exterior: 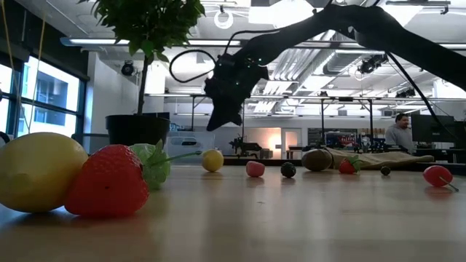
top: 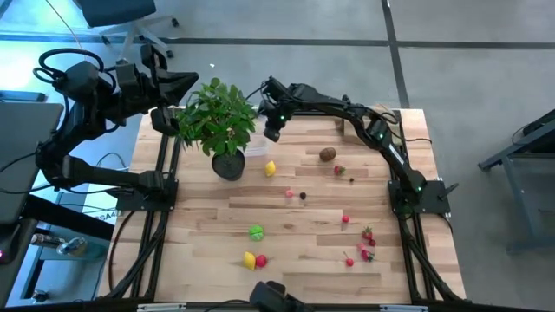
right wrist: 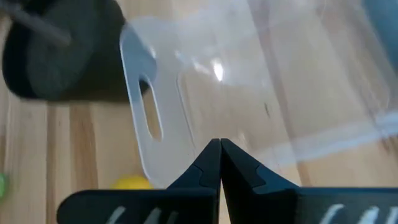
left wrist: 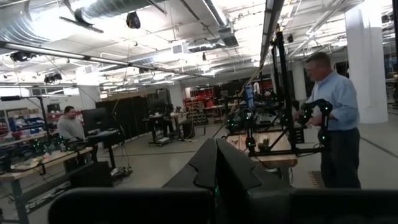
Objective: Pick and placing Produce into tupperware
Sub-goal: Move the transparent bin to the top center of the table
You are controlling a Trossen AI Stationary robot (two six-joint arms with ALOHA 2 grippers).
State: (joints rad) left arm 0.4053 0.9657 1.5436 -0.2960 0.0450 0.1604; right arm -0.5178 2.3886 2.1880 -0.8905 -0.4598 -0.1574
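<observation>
The right gripper (right wrist: pixel 219 155), its two dark fingers pressed together with nothing between them, hangs over the small clear plastic rectangular tub (right wrist: pixel 249 87) at twelve o'clock, beside the black round plant pot (top: pixel 228 165), probably preparing to grasp the tub.

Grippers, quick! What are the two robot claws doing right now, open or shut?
Left gripper: shut, holding nothing, raised beyond the table's edge.
Right gripper: shut, empty, above the clear tupperware.

The right arm stretches from its base at three o'clock toward twelve, its right claw (top: pixel 272 130) pointing down with fingers closed together. The left arm sits folded at ten o'clock, its left claw (left wrist: pixel 216 163) closed.
</observation>
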